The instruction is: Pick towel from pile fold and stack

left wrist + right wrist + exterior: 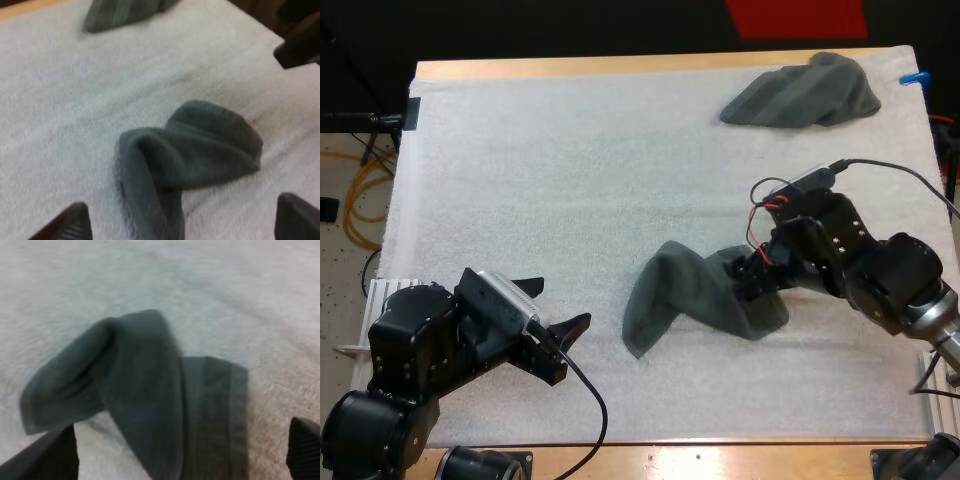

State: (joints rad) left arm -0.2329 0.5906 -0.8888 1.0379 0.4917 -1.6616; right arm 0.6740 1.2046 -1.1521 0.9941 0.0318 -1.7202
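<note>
A dark grey-green towel (685,300) lies twisted and crumpled on the white mat, right of centre. My right gripper (757,277) hovers over its right end, open. In the right wrist view the fingers (52,455) stand wide apart, and the towel (150,390) runs between and beyond them. My left gripper (555,308) is raised at the near left, open and a short way from the towel's left end. The left wrist view has its fingertips (65,225) apart with the towel (190,155) ahead of them. A second crumpled towel (805,92) lies at the far right.
The second towel (120,12) lies far off across the mat in the left wrist view, with my right arm (300,42) dark beside the near towel. The mat (570,170) spreads wide across the left and middle. A wooden table edge (620,66) runs along the far side.
</note>
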